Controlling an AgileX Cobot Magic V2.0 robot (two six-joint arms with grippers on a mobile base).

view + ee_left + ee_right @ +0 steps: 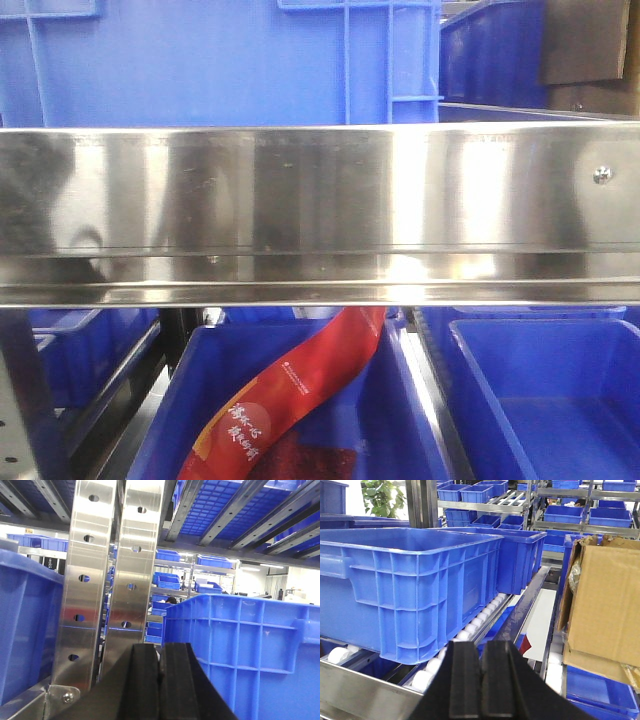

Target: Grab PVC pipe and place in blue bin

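**Pipe unseen — bearing unknown**

No PVC pipe visible in any view, so cannot tell its direction, its long axis, or the nearer arm. Left gripper [160, 652] closed tight on nothing, facing perforated stainless steel uprights [85, 605], with a large blue plastic bin [250, 650] just beside on the right. Right gripper [481, 649] likewise closed and empty, aimed past the near corner of a ribbed blue plastic crate [420, 590] at the front edge of a white roller rack [470, 629]. Front view mostly filled by a polished steel shelf rail [320, 200] — likely calls for a search first.

A bin [420, 580] sits on rollers [470, 628], left of a carton [605, 605].
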